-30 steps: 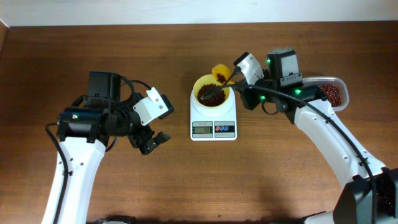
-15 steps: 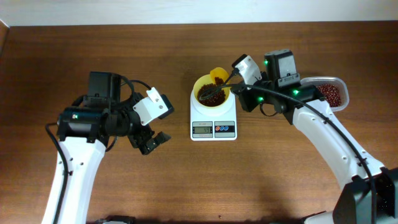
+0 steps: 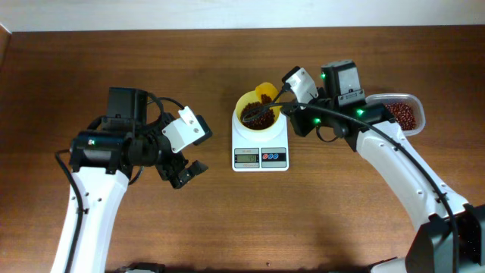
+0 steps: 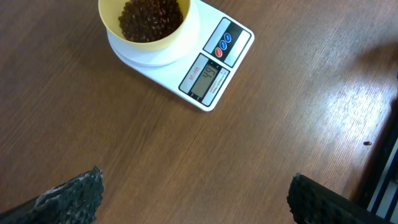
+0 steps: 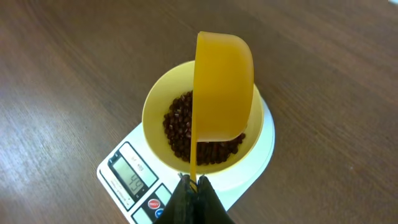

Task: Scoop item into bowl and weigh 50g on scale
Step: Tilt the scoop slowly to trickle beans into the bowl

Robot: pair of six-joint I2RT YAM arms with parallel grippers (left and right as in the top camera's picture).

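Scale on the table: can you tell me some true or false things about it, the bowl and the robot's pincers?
The small round pale-yellow plastic bowl sits on the white rectangular digital scale. True.
The bowl is empty. False: small dark red-brown beans lie in it.
The right pincer is shut on the yellow plastic scoop's handle. True.
The left pincer holds the bowl. False: it is open, apart from it, holding nothing.

In the right wrist view the tilted scoop (image 5: 224, 87) hides part of the beans (image 5: 177, 127) and the far rim of the bowl (image 5: 155, 109), and the scale (image 5: 118, 168) runs off the bottom edge. Overhead, its digits are too small to read. The left wrist view crops the bowl.
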